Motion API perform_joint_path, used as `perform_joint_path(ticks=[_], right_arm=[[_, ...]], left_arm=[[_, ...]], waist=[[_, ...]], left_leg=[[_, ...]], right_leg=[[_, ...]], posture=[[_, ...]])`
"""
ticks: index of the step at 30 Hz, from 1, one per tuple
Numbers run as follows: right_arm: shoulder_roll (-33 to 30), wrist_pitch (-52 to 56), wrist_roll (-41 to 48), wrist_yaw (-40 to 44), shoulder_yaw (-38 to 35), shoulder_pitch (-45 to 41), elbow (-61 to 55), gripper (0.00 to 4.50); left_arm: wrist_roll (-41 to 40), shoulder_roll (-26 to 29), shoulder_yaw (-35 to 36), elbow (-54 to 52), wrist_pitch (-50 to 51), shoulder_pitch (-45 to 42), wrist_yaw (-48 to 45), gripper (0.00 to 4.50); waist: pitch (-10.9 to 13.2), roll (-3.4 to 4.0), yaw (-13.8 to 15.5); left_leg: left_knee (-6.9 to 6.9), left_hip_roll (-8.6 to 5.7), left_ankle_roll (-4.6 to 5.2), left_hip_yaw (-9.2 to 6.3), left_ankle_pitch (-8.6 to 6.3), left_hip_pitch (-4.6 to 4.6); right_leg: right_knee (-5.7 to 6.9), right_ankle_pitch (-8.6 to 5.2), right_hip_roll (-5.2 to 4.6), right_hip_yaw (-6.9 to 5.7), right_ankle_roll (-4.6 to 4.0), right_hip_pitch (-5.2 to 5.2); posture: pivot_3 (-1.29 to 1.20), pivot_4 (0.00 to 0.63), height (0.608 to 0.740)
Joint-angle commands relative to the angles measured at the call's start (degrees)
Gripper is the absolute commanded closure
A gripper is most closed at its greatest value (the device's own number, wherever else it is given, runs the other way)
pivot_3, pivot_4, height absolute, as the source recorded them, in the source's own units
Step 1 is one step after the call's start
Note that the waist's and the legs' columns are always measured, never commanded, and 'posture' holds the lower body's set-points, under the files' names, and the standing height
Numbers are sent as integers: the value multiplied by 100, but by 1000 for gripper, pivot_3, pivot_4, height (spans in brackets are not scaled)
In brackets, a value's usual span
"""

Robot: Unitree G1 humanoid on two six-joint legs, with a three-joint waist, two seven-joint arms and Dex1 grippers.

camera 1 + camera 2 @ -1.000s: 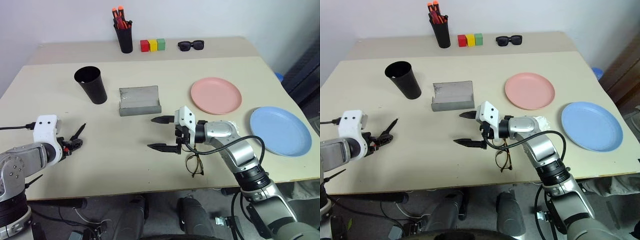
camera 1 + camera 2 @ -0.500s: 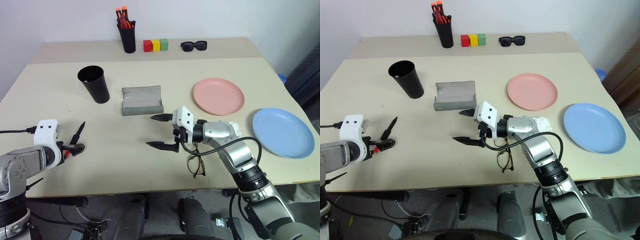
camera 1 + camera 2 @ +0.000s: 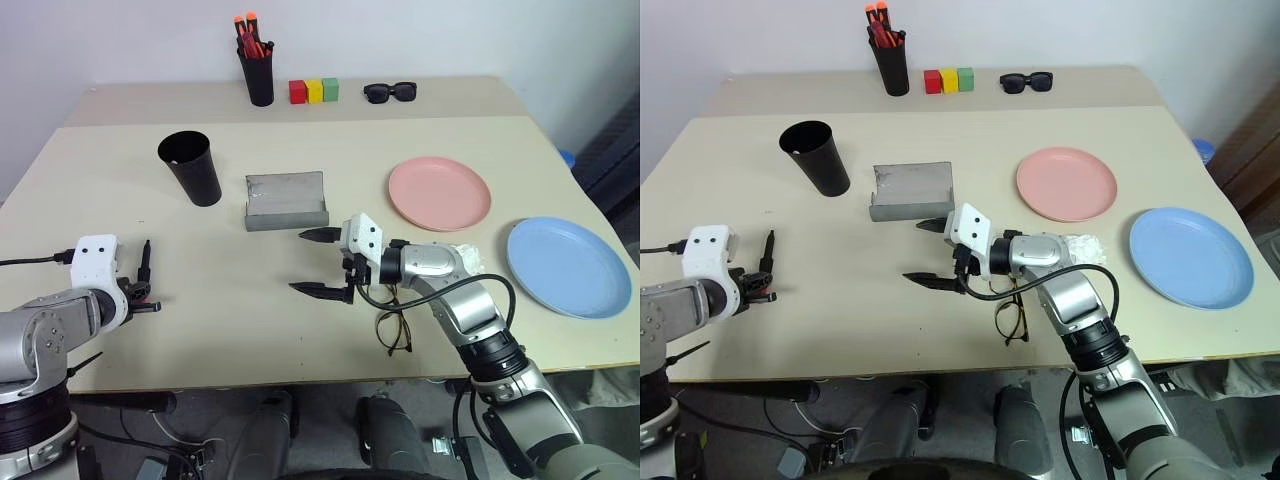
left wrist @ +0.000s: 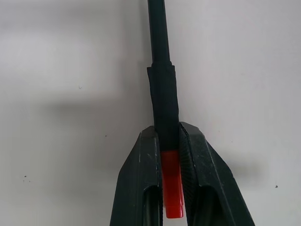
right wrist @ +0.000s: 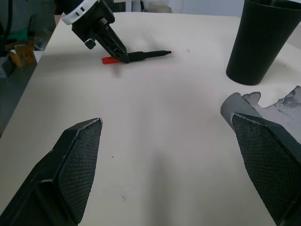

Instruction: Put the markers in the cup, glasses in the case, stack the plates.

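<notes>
- Pinching a black marker (image 4: pixel 163 94) with a red end, the left gripper (image 3: pixel 143 290) is shut on it, low over the table (image 3: pixel 230 300).
- The right gripper (image 3: pixel 318 263) is wide and holds nothing.
- The glasses (image 3: pixel 392 330) lie under the right arm.
- The cup (image 3: pixel 190 168) stands beside the open case (image 3: pixel 286 200).

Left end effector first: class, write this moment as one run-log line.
left end effector: shut on black marker | right end effector: open | glasses: on table | pink plate, blue plate: apart
</notes>
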Motion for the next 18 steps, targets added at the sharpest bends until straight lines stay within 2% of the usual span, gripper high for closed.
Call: perform_joint_path(ticks=[1,4,5,7,9,14,18], right_arm=[[46,-97,19,-41,-26,-71,-138,0],[36,-89,19,-60,-41,-55,-160,0],[58,-106,21,-105,-74,-75,-136,0],[144,-132,28,-262,-169,-140,-68,0],[311,-262,-24,-547,-289,-295,130,0],[744,-658,-176,-1236,-580,-826,853,0],[1020,-902,-220,-1592,-729,-1135,1218,0]], left_arm=[[372,-132,106,-11,-1167,-62,122,4469],[785,-287,235,-112,-2904,-21,218,4469],[783,-503,546,-145,-3379,-257,451,4469],[650,-897,1063,-130,-4073,-682,817,4469],[786,-1007,1092,-46,-4500,-1004,1066,4469],[1219,-1136,311,451,-5351,-1691,1284,4469],[1775,-1378,-602,1769,-6520,-2508,1306,4469]], waist=[[0,-1,5],[0,-10,8],[0,-10,8],[-1,-15,26],[-4,-24,16],[-4,-24,15],[-4,-28,49]], left_leg=[[0,0,0,0,0,0],[0,2,-1,-1,0,-3],[-1,1,-1,0,0,-4],[-2,2,-1,1,0,-5],[-1,3,-1,-4,0,-7],[-1,-6,7,5,9,-4],[5,-10,9,15,14,-6]], right_leg=[[0,0,0,0,0,0],[-5,-1,-1,0,-3,-1],[-7,-1,-2,0,-5,-1],[-9,-1,-4,1,-6,-2],[-11,7,-2,-4,7,-1],[-7,9,2,-2,10,2],[-7,10,4,-8,11,8]], posture=[[0,150,740],[0,150,740],[0,150,740],[0,150,740],[0,150,740],[0,150,740],[0,150,740]])
